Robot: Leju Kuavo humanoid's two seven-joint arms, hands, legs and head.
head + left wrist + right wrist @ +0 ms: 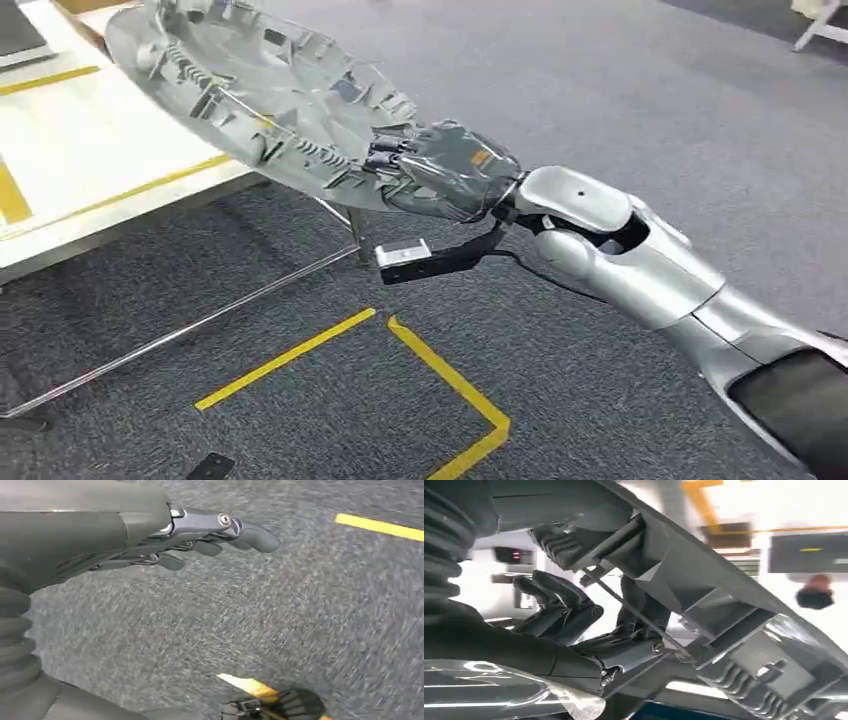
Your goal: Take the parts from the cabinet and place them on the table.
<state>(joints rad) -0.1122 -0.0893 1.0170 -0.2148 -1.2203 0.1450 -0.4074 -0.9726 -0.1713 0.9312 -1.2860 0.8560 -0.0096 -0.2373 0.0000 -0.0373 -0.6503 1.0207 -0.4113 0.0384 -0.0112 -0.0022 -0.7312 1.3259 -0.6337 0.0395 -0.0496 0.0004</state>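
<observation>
A large grey moulded plastic part, ribbed and clipped on its upturned side, is held out over the edge of the white table. My right hand, wrapped in a clear cover, grips the part's near rim. In the right wrist view the dark fingers curl under the part's grey ribs. My left hand hangs over the carpet with its fingers stretched out and nothing in them.
The white table has yellow tape lines and a metal frame leg beneath its edge. Yellow tape marks a corner on the grey carpet. A small black part of my left wrist camera mount shows near the bottom.
</observation>
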